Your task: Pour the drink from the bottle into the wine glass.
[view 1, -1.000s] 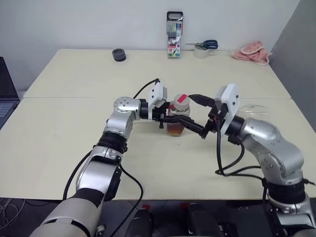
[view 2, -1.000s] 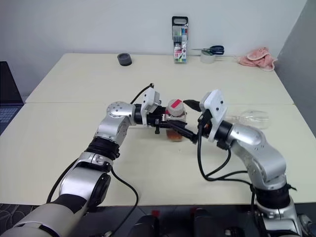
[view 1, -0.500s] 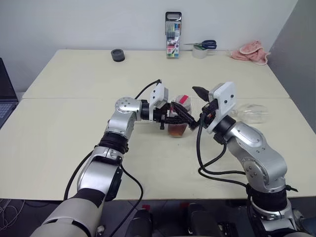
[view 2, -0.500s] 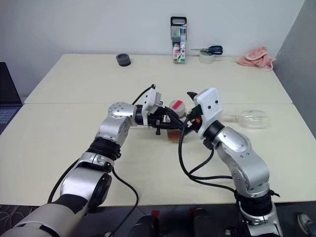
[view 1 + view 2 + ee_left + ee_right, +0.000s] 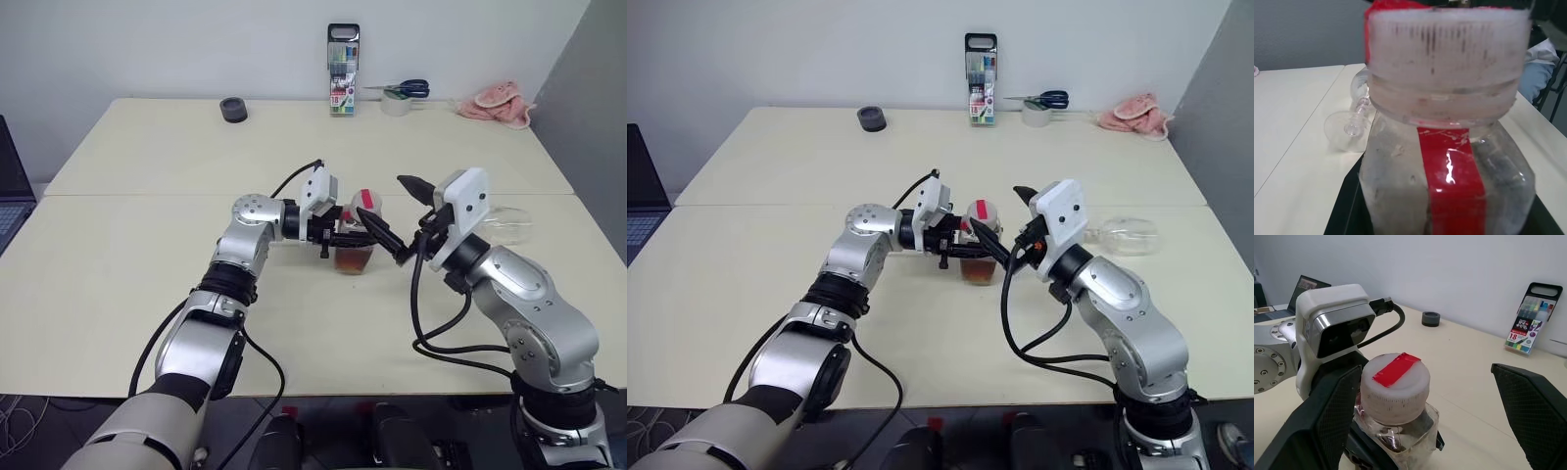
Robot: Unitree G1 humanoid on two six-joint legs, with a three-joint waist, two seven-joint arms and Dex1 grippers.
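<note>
The bottle (image 5: 355,238), small and clear with a red label strip and a white cap (image 5: 1395,387) taped red, is held upright above mid-table. The amber drink (image 5: 353,260) fills its bottom. My left gripper (image 5: 340,235) is shut on the bottle's body from the left side. My right gripper (image 5: 381,197) comes in from the right and is open; its two black fingers (image 5: 1535,411) stand wide on either side of the cap without touching it. The wine glass (image 5: 502,219) lies on its side on the table to the right, behind my right arm, and is also seen past the bottle (image 5: 1354,122).
At the table's far edge stand a marker case (image 5: 344,70), a black tape roll (image 5: 233,109), scissors (image 5: 407,89) on a white roll, and a pink cloth (image 5: 500,103). A laptop (image 5: 8,186) sits at the left edge.
My right wrist has turned and its open fingers have stayed at about the level of the cap. The left gripper and the bottle have kept still.
</note>
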